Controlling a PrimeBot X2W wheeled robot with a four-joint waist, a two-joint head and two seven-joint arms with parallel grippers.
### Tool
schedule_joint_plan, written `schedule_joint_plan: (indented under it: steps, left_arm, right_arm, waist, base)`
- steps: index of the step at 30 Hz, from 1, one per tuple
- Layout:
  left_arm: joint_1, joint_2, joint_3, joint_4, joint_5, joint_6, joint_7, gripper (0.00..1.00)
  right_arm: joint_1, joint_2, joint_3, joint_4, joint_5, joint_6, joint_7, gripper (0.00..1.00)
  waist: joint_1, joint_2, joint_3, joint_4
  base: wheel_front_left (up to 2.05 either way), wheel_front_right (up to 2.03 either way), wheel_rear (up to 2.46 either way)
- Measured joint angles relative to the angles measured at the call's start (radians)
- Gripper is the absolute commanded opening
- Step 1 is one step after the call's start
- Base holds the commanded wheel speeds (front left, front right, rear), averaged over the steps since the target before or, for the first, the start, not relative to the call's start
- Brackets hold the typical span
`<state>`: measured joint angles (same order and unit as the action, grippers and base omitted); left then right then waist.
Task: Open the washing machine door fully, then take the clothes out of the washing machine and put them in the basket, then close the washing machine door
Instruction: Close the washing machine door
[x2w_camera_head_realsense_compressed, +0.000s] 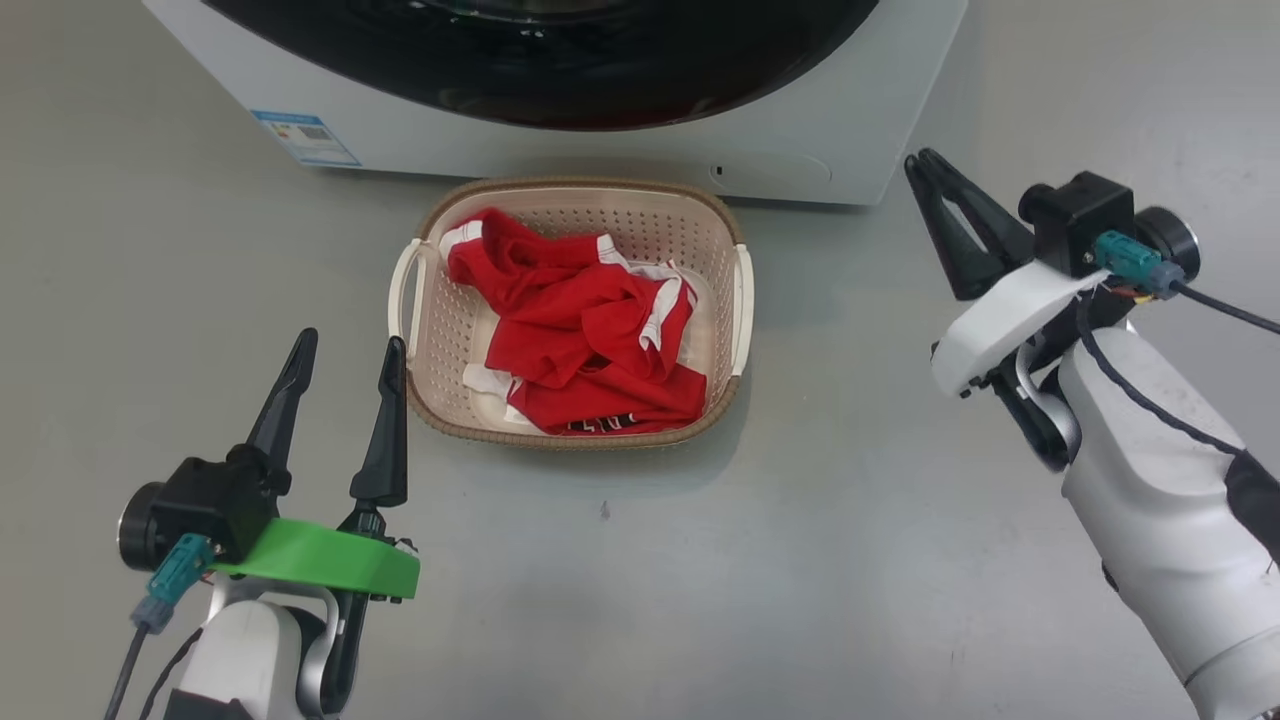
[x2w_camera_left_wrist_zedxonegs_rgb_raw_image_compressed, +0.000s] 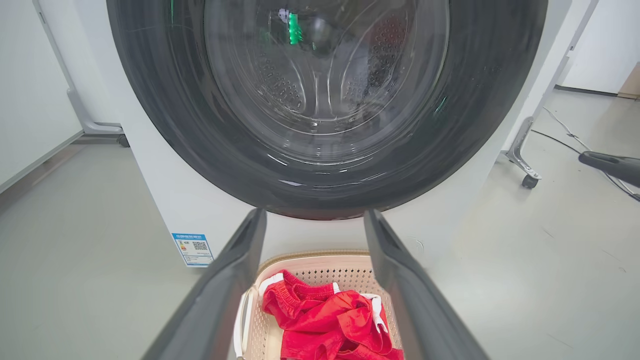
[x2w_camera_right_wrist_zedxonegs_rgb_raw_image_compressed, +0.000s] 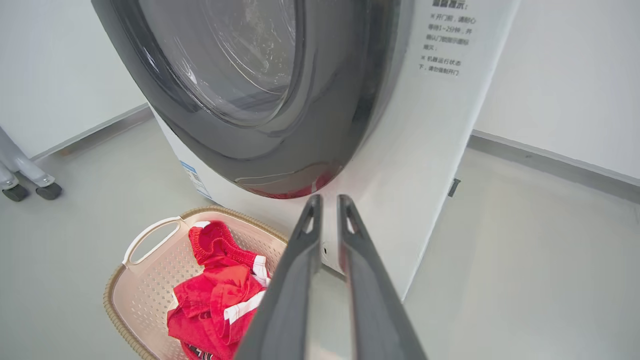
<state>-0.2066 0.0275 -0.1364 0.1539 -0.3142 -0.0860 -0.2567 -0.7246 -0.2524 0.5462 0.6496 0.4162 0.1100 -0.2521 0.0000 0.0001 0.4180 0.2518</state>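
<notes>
One cream basket (x2w_camera_head_realsense_compressed: 575, 187) is seen on the grey floor (x2w_camera_head_realsense_compressed: 800, 560). It stands just ahead of the left tool (x2w_camera_head_realsense_compressed: 352, 340) and slightly to its right. From the right tool (x2w_camera_head_realsense_compressed: 922, 156) it lies well apart, to the left. One heap of red clothes (x2w_camera_head_realsense_compressed: 580, 330) with white trim is held inside the basket. The heap covers most of the bottom, and how many garments are in it cannot be told. Two white loop handles (x2w_camera_head_realsense_compressed: 405, 290) are counted on the basket, one at each short side.

One white washing machine (x2w_camera_head_realsense_compressed: 600, 155) is placed beyond both tools, directly behind the basket. Its one round door (x2w_camera_left_wrist_zedxonegs_rgb_raw_image_compressed: 165, 125), with a black rim and clear glass, is shut against the front. The dimpled steel drum (x2w_camera_left_wrist_zedxonegs_rgb_raw_image_compressed: 320, 85) is seen through the glass. One blue label (x2w_camera_head_realsense_compressed: 305, 138) is stuck on the lower front corner, ahead of the left tool.

Two tools are counted, each with two dark fingers (x2w_camera_right_wrist_zedxonegs_rgb_raw_image_compressed: 295, 280). The left tool is released: its fingers are spread wide and nothing is between them. The near left rim of the basket is close to the tip of its right finger. The right tool is clenched, with only a thin slit between the fingers, and nothing is grasped by it. It is found near the right front corner of the machine and is pointed toward it.
</notes>
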Motion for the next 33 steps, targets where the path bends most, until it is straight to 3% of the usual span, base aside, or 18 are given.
schedule_joint_plan:
  steps: [2, 19, 33]
  left_arm:
    - [0.01, 0.0, 0.005, 0.003, 0.002, 0.0, 0.0, 1.0]
    - [0.118, 0.001, 0.074, 0.037, 0.034, 0.001, 0.0, 1.0]
    - [0.202, 0.003, 0.114, 0.033, 0.034, 0.01, 0.0, 1.0]
  right_arm:
    - [0.04, 0.01, -0.029, -0.011, 0.02, -0.016, 0.0, 1.0]
    - [0.354, 0.082, -0.239, -0.181, 0.073, -0.104, 0.0, 1.0]
    - [0.549, 0.097, -0.32, -0.298, 0.014, -0.123, 0.0, 1.0]
  waist:
    - [0.0, 0.0, -0.02, -0.014]
    - [-0.0001, 0.0, -0.189, -0.128]
    - [-0.0001, 0.0, -0.302, -0.197]
  base:
    - [0.0, 0.0, 0.0]
    - [0.0, 0.0, 0.0]
    - [0.0, 0.0, 0.0]
